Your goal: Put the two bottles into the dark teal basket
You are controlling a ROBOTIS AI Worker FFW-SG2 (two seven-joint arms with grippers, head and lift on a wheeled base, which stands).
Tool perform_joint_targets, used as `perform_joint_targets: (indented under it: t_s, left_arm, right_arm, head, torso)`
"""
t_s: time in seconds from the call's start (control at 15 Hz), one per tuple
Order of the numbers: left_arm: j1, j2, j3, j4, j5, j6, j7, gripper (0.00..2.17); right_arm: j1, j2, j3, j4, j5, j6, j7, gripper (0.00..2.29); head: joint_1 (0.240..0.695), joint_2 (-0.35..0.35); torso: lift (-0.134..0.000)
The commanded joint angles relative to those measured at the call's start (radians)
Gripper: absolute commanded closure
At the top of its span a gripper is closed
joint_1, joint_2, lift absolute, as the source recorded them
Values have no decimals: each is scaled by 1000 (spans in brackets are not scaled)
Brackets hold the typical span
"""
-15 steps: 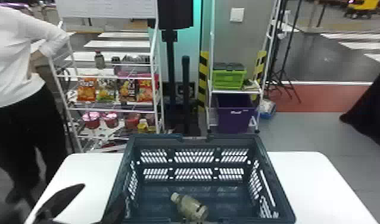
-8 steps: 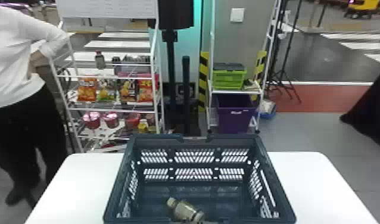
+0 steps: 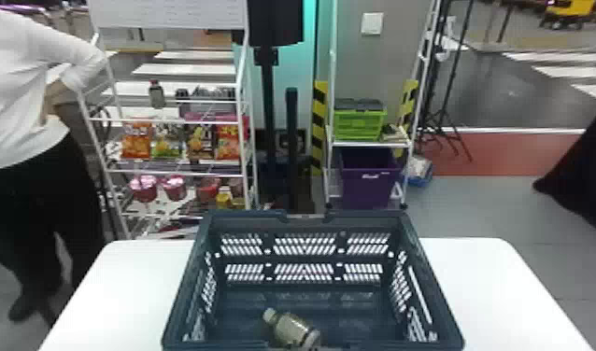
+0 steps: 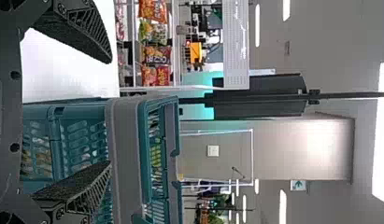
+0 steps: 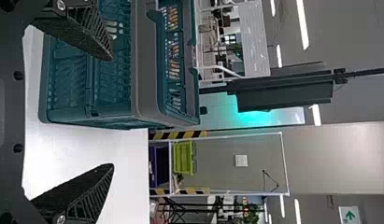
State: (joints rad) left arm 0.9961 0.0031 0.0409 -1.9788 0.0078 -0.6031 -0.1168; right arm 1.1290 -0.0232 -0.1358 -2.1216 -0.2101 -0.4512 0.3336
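Observation:
In the head view the dark teal basket (image 3: 432,298) stands on the white table. On its floor, near the front wall, lies a bottle (image 3: 292,328) with a pale cap; whether a second one lies beside or behind it I cannot tell. The left wrist view has my left gripper (image 4: 110,112) open and empty, its fingers spread at the outside of the basket (image 4: 124,154). In the right wrist view my right gripper (image 5: 112,112) is also open with nothing held, one finger in front of the basket (image 5: 145,60), the other over the table.
The white table (image 3: 493,298) extends on both sides of the basket. Behind it stand a shelf rack (image 3: 171,122) with snack bags and a small bottle, and another rack with a green crate (image 3: 359,122) and a purple bin (image 3: 369,179). A person stands at the far left.
The left gripper, at the head view's lower left a second ago, has drawn back out of that view. The bottle in the basket has shifted slightly left and down.

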Motion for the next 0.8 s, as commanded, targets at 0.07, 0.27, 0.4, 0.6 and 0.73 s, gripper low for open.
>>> perform_joint_targets:
  t_s: [0.07,0.27,0.4,0.6,0.73]
  left_arm:
    - [3,-6,-7,6,-14,-8,5,124]
    - [6,-6,-15,21,-23,-5,23,124]
    - [6,-6,-15,23,-23,-5,23,124]
    - [6,-6,-15,23,-25,-5,26,124]
    - [6,-6,-15,28,-25,-5,26,124]
  right_arm:
    - [-1,-8,1,-21,6,30,4,63]
    - [-3,-9,-4,-21,1,36,31,63]
    - [-3,-9,-5,-21,5,33,42,63]
    - [-3,-9,-7,-21,11,24,48,63]
    - [-3,-9,-8,-21,11,24,53,63]
  head:
    - [499,0]
    - [499,0]
    - [499,0]
    - [499,0]
    - [499,0]
  torso:
    - [0]
    - [0]
    - [0]
    - [0]
    - [0]
